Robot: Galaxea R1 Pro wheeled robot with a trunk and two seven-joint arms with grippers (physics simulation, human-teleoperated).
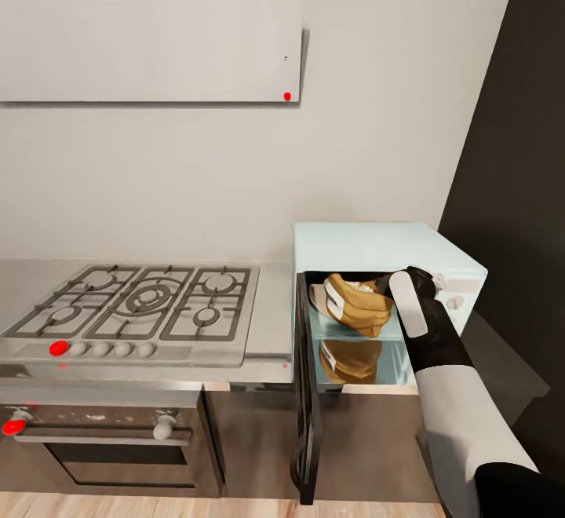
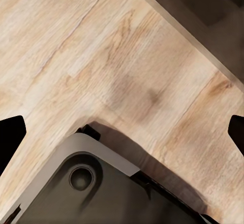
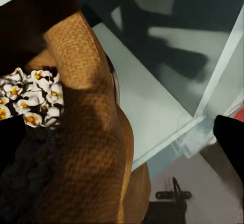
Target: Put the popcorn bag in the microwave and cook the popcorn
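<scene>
Fingers of the right gripper (image 1: pixel 399 292) sit at the mouth of the microwave (image 1: pixel 388 247), just beside the popcorn bag (image 1: pixel 357 304); in the right wrist view dark tips show at either edge with the sack between or beside them, but whether they press the cloth or stand free I cannot tell. The bag lies tilted on the microwave's pale floor, inside the cavity, its mouth open enough to show the popcorn (image 3: pixel 24 95) — white puffed pieces with yellow centres heaped inside. It looks like a light, soft woven sack that would buckle and sag under a pinch; the rolled rim seems the firmest hold, and a grip there should keep the mouth uppermost so nothing spills. The pieces themselves are loose and brittle, so squeezing the body of the bag risks crushing them. Around it, the microwave door (image 1: pixel 304 392) hangs wide open to the left, edge-on and low, and the cavity's walls and roof crowd the wrist — any lift has to come straight out through the opening. Further left on the tabletop (image 1: pixel 271 322) is a gas hob (image 1: pixel 137 306), well apart. The left gripper's fingers (image 2: pixel 11 137) are spread, with nothing between them, over the wood floor (image 2: pixel 101 56).
</scene>
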